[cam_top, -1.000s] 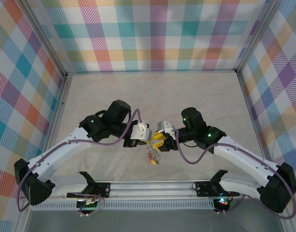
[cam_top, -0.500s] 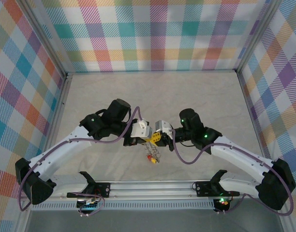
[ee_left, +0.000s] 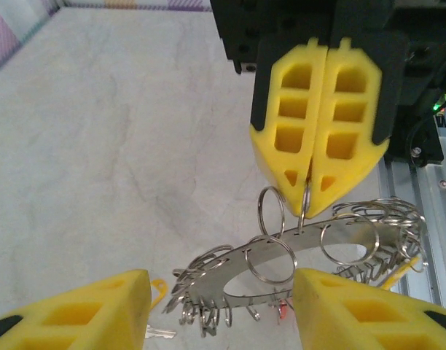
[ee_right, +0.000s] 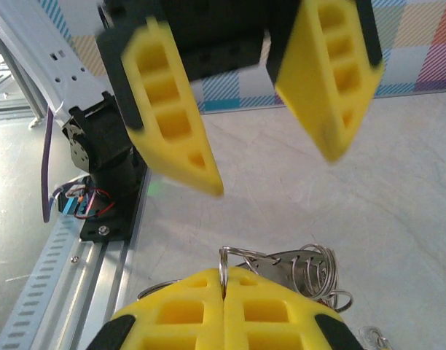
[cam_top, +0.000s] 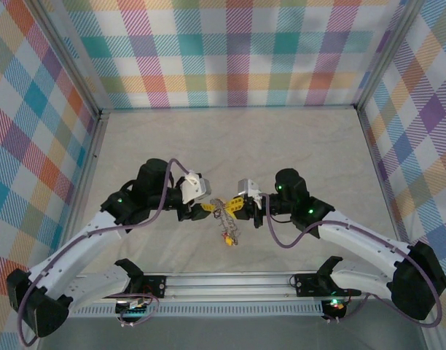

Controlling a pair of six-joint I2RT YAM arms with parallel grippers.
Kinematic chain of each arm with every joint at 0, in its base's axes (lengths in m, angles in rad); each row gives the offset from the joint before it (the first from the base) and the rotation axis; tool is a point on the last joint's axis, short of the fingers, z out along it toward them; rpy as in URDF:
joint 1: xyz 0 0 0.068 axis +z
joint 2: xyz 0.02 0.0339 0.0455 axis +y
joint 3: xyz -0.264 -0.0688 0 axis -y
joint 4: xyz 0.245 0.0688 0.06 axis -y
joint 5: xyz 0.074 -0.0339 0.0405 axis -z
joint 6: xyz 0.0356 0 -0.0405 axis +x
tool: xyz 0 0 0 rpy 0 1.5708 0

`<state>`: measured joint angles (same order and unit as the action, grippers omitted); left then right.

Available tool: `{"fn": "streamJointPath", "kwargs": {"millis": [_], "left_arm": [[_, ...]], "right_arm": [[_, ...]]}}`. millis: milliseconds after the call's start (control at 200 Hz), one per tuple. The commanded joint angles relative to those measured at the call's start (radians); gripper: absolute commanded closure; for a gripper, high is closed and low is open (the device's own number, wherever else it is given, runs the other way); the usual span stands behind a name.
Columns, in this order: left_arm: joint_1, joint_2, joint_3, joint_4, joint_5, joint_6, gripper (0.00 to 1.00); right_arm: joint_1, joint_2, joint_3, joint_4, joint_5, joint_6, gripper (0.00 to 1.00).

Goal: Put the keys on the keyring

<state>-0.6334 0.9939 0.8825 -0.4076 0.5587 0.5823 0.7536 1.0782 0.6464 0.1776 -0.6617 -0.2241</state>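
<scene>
**A light, swinging hoop held by one thin loop**

At the top centre of the left wrist view, the right gripper (ee_left: 308, 191) is clenched on a small silvery wire split ring (ee_left: 307, 210). That ring threads through the keyring (ee_left: 332, 237), a flat grey metal band curving across the lower middle of the frame above the pale marbled table (ee_left: 99, 146). The left gripper (ee_left: 221, 292) is spread wide and grasps nothing, its yellow foam pads (ee_left: 77, 313) sitting in the bottom corners on either side of the band. In the overhead view the keys (cam_top: 229, 236), tiny silvery ones with red and yellow tags, dangle in a bunch just below centre frame. I cannot tell whether the lowest ones touch the table.

The band looks stiff but light, and hung from one loop it will probably pivot at any nudge. The polished metal is likely slippery, and the loose fringe of rings could snag. The soundest hold seems to be a pinch across the band's flat faces, on a bare stretch between rings.
</scene>
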Motion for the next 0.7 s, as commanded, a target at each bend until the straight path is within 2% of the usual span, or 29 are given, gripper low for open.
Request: {"fn": "streamJointPath", "kwargs": {"millis": [0,95,205,325,420,535,695], "left_arm": [[-0.013,0.017,-0.013,0.120,0.032,-0.036,0.45],[-0.034,0.043,-0.015,0.166,-0.004,-0.019,0.43],[-0.059,0.065,-0.003,0.090,0.077,0.103,0.42],[-0.060,0.074,0.009,0.052,0.098,0.126,0.41],[-0.060,0.073,-0.002,0.058,0.064,0.123,0.41],[-0.060,0.067,-0.012,0.078,-0.009,0.119,0.45],[-0.060,0.025,-0.008,0.072,0.004,0.200,0.50]], "right_arm": [[-0.003,0.009,0.024,0.076,-0.019,0.027,1.00],[-0.004,0.022,0.015,0.098,-0.036,0.041,1.00],[-0.004,0.018,0.004,0.118,-0.023,0.055,1.00],[-0.004,0.012,-0.003,0.126,-0.018,0.062,1.00],[-0.004,0.004,-0.002,0.115,-0.022,0.055,1.00],[-0.003,-0.008,-0.008,0.118,-0.025,0.054,1.00],[-0.004,-0.020,0.007,0.067,-0.076,0.016,1.00]]}}
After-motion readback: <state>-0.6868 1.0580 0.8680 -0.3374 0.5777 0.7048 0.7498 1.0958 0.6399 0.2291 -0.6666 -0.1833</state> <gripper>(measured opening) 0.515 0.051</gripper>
